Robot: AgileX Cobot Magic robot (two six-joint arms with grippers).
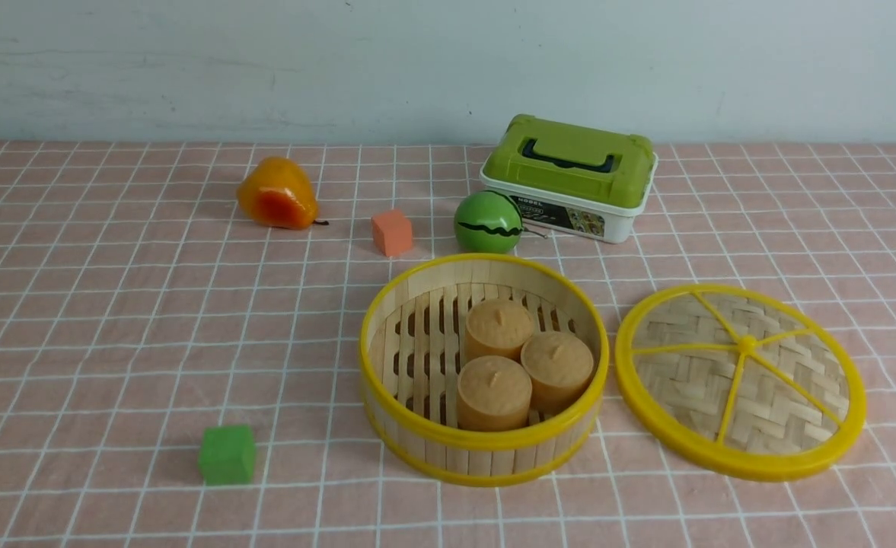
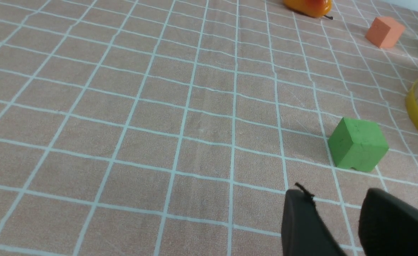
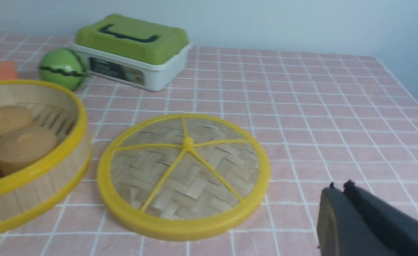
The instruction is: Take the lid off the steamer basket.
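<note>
Lid (image 1: 741,380) off, flat on cloth (image 1: 113,342), ahead of right gripper (image 3: 340,185), beside steamer basket (image 1: 486,457), not touching. Right jaws pressed together, empty. Left gripper (image 2: 336,204) jaws parted, empty; green cube (image 2: 358,144) just ahead. Judgement: removal looks complete; keep both grippers clear, no regrasp, avoid nudging lid.

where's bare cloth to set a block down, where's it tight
Widest bare cloth: left of the steamer basket, between pear and green cube. Also free right of the lid. Tight behind the basket, among orange cube, green ball and box.
</note>
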